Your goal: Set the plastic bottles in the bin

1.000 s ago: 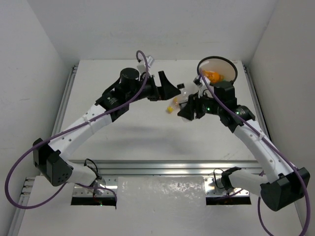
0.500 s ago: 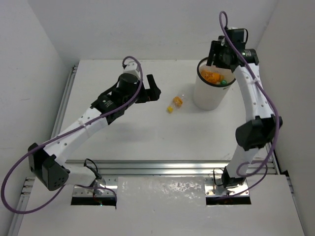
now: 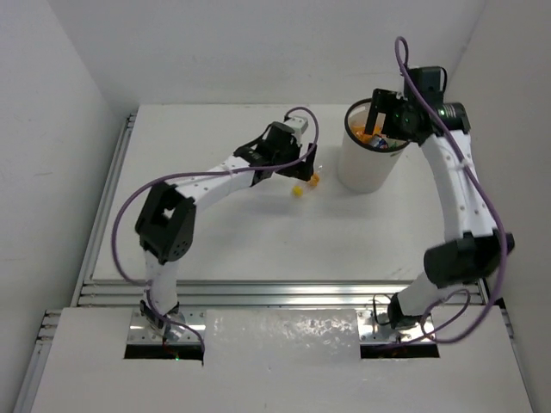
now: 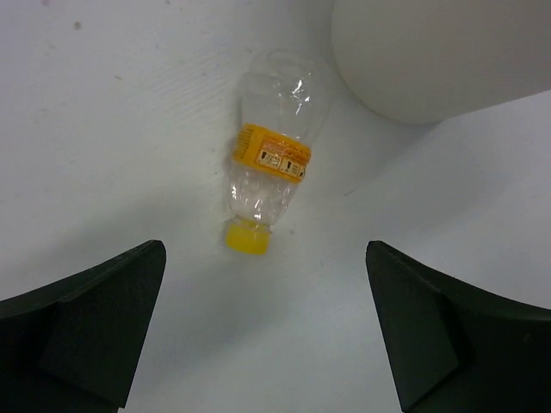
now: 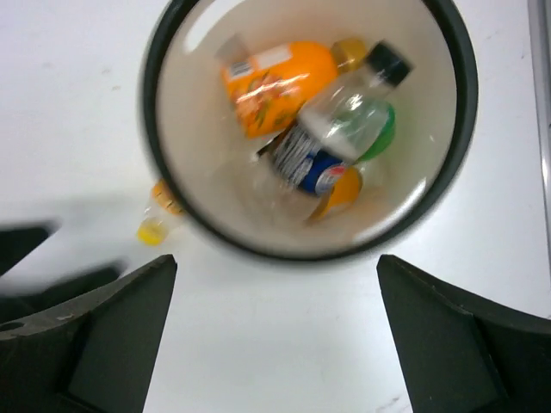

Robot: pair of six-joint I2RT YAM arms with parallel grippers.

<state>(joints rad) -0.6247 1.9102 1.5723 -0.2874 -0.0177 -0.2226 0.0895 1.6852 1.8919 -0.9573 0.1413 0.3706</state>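
Observation:
One plastic bottle (image 4: 271, 168), clear with an orange label and a yellow cap, lies on its side on the table (image 4: 103, 129) just left of the bin (image 4: 430, 52). My left gripper (image 4: 267, 335) hovers over it, open and empty, with the cap just beyond its fingertips. In the top view it is the left gripper (image 3: 303, 170) above the bottle (image 3: 306, 184). My right gripper (image 5: 275, 344) stands open and empty above the white bin (image 5: 185, 194). Inside lie an orange bottle (image 5: 275, 77), a clear black-capped bottle (image 5: 349, 116), a green one (image 5: 386, 138) and others.
The bin (image 3: 366, 172) stands at the back right of the table, close to the right wall. Metal rails run along the table's left edge (image 3: 110, 185) and near edge (image 3: 258, 292). The left arm stretches across the table's middle towards the bin.
My right arm moved to above the bin and its jaws opened. My left arm came down over the bottle lying on the table.

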